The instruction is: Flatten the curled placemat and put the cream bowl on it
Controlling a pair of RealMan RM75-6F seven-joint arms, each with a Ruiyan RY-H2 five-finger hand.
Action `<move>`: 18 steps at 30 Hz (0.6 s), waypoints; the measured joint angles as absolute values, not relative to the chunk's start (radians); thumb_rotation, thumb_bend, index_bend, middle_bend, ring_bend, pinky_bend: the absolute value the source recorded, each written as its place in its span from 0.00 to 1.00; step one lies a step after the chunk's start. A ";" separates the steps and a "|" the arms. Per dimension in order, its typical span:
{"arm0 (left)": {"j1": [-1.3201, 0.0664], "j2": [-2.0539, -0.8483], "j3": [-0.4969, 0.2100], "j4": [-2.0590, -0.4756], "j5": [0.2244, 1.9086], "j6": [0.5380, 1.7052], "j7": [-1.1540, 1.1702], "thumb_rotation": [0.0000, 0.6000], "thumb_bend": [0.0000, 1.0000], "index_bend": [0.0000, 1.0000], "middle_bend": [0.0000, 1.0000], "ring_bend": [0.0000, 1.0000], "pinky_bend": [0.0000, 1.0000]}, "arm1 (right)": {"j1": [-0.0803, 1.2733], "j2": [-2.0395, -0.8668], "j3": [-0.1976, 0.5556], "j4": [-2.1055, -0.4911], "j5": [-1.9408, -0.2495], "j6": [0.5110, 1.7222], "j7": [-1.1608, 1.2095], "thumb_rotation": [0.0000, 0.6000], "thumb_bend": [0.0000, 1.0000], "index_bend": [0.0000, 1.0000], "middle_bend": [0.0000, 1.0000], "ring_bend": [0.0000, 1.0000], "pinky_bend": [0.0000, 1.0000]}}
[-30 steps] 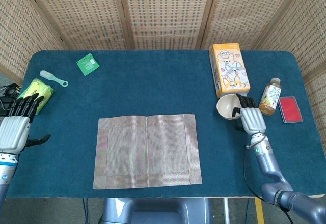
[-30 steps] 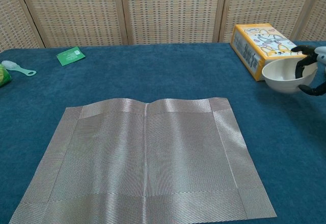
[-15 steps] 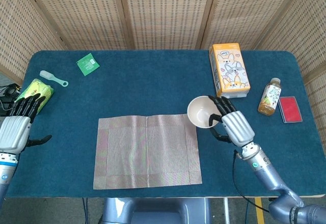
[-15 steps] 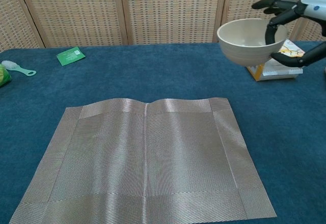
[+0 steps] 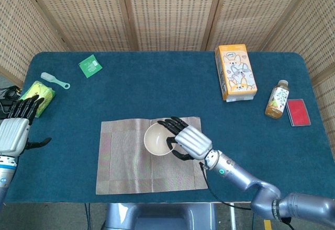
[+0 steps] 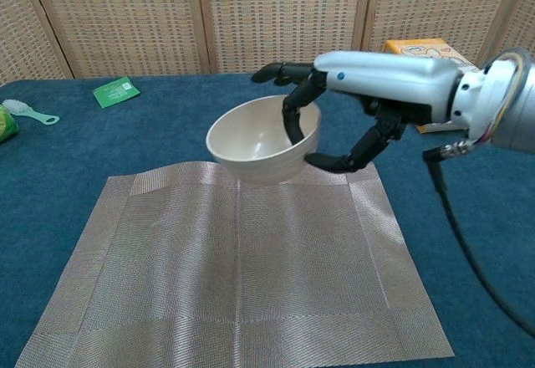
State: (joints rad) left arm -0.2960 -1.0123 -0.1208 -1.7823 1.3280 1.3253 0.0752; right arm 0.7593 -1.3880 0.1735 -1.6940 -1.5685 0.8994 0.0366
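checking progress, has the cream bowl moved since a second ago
Yes. The cream bowl has gone from beside the orange box leftward to over the placemat, held by the right robot hand.

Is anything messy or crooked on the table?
Nothing spilled or broken. The placemat lies flat except for a small ripple along its far edge. The cream bowl is tilted in the right robot hand, above the mat.
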 measured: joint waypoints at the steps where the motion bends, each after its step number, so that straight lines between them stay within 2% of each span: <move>1: -0.296 -1.012 -0.122 -1.781 1.326 1.323 0.073 1.00 0.00 0.00 0.00 0.00 0.00 | 0.768 -1.408 0.173 -1.692 -1.563 0.893 0.023 1.00 0.62 0.71 0.00 0.00 0.00; 18: -0.297 -1.014 -0.126 -1.778 1.322 1.312 0.077 1.00 0.00 0.00 0.00 0.00 0.00 | 0.890 -1.659 0.180 -1.557 -1.453 0.792 -0.139 1.00 0.62 0.71 0.00 0.00 0.00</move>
